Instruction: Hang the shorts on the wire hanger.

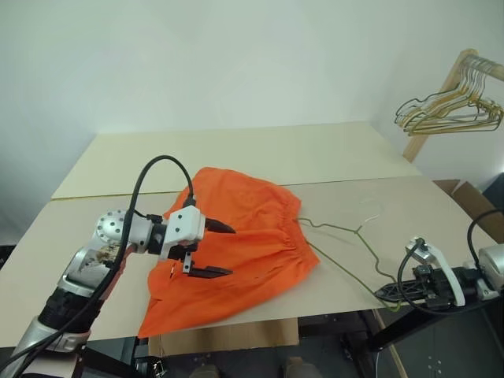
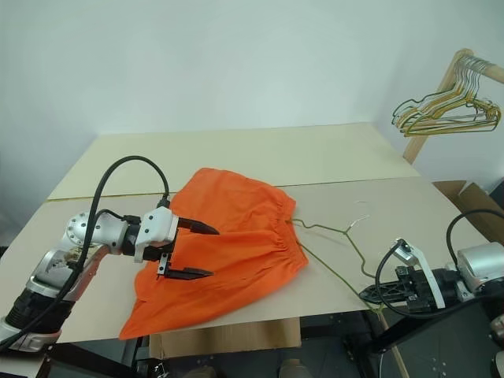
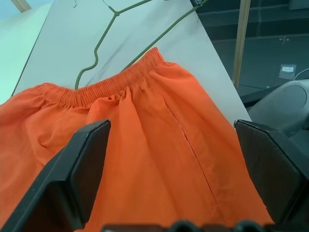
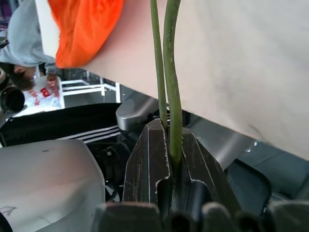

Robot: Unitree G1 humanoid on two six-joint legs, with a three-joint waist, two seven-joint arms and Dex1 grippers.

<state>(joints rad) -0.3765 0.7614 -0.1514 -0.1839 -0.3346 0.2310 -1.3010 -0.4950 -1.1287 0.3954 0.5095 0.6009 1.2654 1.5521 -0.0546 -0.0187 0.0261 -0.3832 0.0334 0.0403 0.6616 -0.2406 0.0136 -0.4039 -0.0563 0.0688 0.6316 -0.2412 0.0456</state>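
The shorts [image 1: 236, 244] lay flat on the table [image 1: 236, 157], waistband toward the hanger [image 1: 346, 236], whose near end seemed tucked at that waistband. The fabric looked light, soft and limp; it would likely sag and bunch, so the gathered elastic edge was judged the firmest hold. The hanger looked thin and springy. The left gripper [image 1: 206, 250] hovered over the shorts, fingers spread. The right gripper [image 2: 376, 294] pinched the hanger's wire at the table edge.
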